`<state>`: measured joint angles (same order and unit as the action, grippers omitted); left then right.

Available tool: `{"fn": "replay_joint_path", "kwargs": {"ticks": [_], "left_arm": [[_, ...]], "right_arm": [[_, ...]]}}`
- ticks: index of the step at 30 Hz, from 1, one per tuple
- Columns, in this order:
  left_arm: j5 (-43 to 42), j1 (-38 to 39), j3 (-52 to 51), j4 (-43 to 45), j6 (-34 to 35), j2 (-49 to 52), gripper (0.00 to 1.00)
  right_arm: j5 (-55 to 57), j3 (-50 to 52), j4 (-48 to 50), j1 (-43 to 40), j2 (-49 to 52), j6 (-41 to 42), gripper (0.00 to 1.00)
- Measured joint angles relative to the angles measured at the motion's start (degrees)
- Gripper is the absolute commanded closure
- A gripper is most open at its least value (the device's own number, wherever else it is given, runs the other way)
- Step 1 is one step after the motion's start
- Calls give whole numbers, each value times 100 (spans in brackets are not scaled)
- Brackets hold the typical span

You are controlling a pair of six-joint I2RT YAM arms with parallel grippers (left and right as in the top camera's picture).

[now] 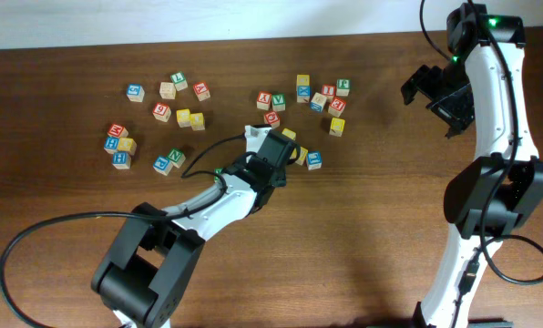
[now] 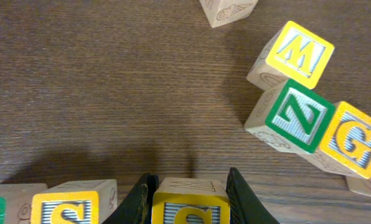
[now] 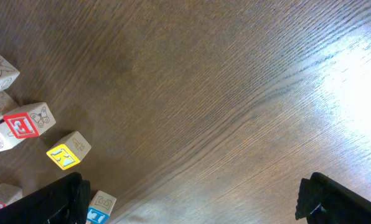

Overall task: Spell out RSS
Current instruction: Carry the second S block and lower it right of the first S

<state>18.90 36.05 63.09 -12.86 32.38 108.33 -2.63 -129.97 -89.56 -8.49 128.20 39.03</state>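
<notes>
Currently: yellow-edged block (image 2: 189, 210), letter probably S, is sitting just beside a second S block (image 2: 64, 208). The left gripper (image 2: 190, 186) is clamping its flat side faces. It is likely handling as light, rigid wood. The right gripper (image 3: 195, 196) is hanging wide apart, empty.

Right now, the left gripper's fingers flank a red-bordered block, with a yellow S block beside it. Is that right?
Not quite. The left wrist view shows the block between the fingers of the left gripper is yellow-bordered, not red-bordered. The yellow S block does sit beside it.
</notes>
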Motion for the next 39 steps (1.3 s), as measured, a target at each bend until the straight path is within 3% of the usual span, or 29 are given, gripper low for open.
{"fn": "replay_joint_path", "kwargs": {"ticks": [39], "left_arm": [[240,0,0,-407,24,0,78]], "right_arm": [[0,0,0,0,0,0,2]]}}
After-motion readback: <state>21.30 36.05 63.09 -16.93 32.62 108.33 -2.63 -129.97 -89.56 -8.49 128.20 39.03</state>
